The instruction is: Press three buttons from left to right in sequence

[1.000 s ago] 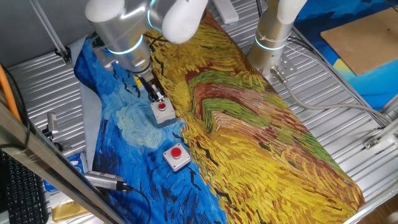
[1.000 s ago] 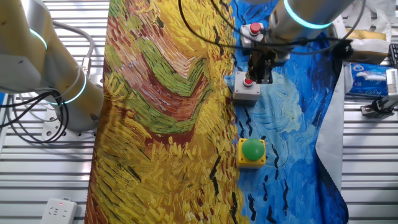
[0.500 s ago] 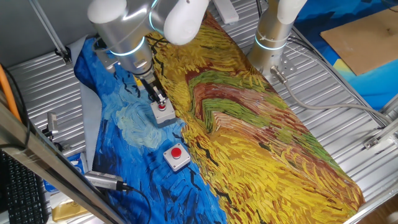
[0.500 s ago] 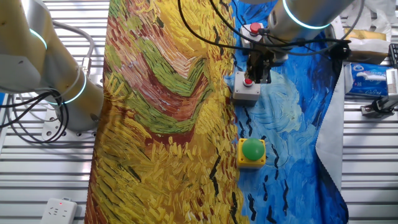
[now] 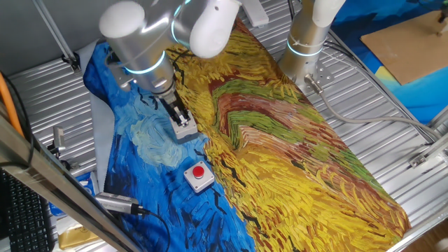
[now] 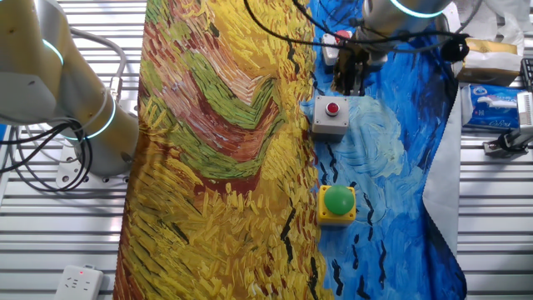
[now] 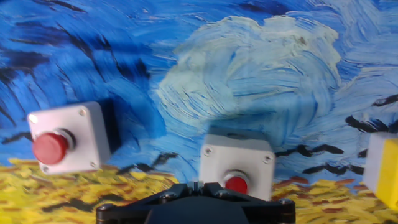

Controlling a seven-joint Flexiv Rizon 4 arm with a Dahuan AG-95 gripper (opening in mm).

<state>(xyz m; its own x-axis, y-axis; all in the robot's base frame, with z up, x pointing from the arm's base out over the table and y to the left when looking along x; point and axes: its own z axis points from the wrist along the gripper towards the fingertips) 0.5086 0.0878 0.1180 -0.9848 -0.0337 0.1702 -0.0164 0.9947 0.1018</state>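
Red-capped and grey-based, the middle button (image 6: 333,116) sits on a painted cloth (image 6: 233,150) of blue and yellow swirls, with the gripper (image 6: 346,83) hanging just beyond its far edge in the other fixed view. In that view the gripper is apart from the cap, which shows fully. From one fixed view the gripper (image 5: 178,115) covers this box, so contact cannot be judged there.

Three button boxes lie in a line along the seam where blue meets yellow. The green button (image 6: 338,204), a round green cap on a yellow base, is nearest in the other fixed view. The second red button (image 6: 337,42), also on a light grey base, lies at the far end, partly hidden behind the arm. In one fixed view it is plain to see (image 5: 199,175).

In the hand view the middle button (image 7: 236,163) is just ahead of the fingers, the second red button (image 7: 65,145) to the left, and the yellow base (image 7: 382,168) at the right edge.

Whether the fingers are open or closed cannot be told; they hold nothing.

Likely risks: the boxes look light and loose on soft cloth, so an off-centre press could tip or slide one. Dangling cables (image 6: 275,33) near the far button might snag it.
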